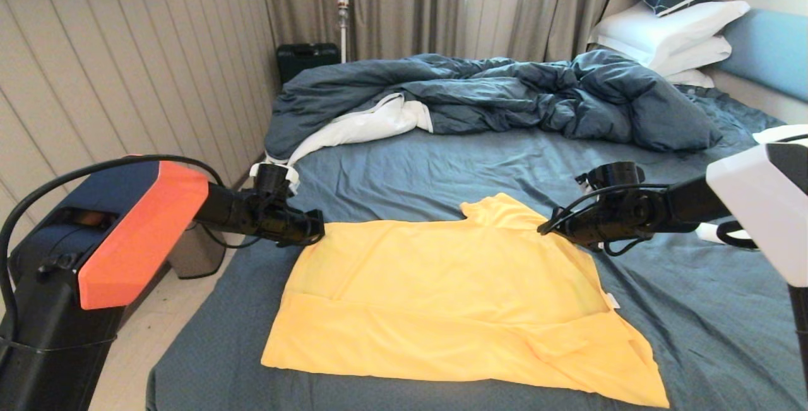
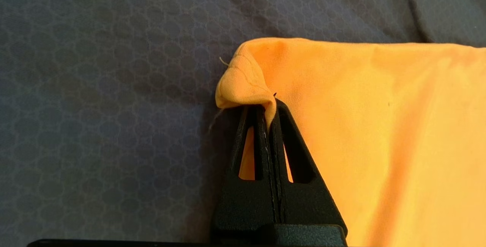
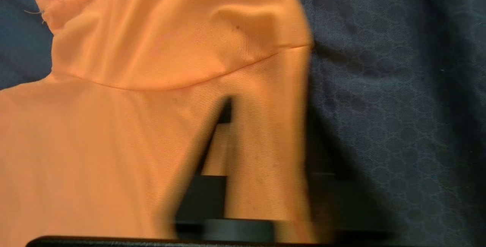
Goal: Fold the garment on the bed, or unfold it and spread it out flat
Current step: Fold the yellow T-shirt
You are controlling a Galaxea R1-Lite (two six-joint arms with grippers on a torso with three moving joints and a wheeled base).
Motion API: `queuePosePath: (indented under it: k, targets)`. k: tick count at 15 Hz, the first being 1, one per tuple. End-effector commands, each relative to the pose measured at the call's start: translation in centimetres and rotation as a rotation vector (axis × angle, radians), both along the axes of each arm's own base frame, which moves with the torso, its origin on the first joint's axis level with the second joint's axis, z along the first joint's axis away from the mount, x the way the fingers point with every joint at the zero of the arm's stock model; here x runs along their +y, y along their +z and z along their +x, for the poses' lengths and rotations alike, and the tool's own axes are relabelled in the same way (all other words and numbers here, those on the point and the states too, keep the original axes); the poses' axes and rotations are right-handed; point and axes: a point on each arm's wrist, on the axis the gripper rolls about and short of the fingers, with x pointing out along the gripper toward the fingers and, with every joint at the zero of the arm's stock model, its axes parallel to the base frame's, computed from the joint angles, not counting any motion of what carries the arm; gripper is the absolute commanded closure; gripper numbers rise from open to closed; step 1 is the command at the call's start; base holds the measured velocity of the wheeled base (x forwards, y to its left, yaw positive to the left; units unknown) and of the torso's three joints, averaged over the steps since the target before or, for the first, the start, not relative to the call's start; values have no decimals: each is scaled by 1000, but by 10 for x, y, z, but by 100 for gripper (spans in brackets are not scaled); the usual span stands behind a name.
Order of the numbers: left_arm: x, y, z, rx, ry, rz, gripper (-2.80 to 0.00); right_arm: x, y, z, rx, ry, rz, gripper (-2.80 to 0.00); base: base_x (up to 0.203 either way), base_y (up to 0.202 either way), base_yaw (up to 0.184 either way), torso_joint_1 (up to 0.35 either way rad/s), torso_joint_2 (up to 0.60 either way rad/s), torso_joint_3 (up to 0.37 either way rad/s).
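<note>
Pressed together, the left pincer (image 2: 267, 112) pinched the far left corner of the yellow garment (image 1: 454, 297). At the far right edge, the right pincer (image 1: 546, 228) had cloth draped between its fingers; its grip was unclear. That shirt lay on the bed (image 1: 404, 165), before a rumpled duvet (image 1: 505, 92).

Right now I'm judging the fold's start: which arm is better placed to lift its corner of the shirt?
Left. The left pincer is shut on the garment corner; the right pincer has fabric between its fingers but its grip is unclear.
</note>
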Motion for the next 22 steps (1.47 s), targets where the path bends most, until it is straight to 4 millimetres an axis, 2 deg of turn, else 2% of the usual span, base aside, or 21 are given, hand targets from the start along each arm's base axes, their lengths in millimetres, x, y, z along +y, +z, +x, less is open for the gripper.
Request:
queuePosePath:
  k: [1,7,10,12,16,22]
  targets:
    - [0,-1,1,1,1,-4,0,0,3,-1,-5,-1,2,0,0,0,0,0,0,0]
    - [3,19,-5,-29,7,-8,0,0,18,-9,-28,-8,3,0,0,0,0,0,0,0]
    - [7,27,-15,-19,10,-9,0,1,24,-18,-26,-3,0,0,0,0,0,0,0,0]
    - [10,27,-28,2,9,-2,0,2,23,-27,-6,1,-3,0,0,0,0,0,0,0]
    - [14,14,-44,-84,-13,13,0,-2,19,-41,-7,-8,-4,0,0,0,0,0,0,0]
    - [34,13,-50,-80,18,20,0,-19,20,-59,-8,-38,-17,0,0,0,0,0,0,0]
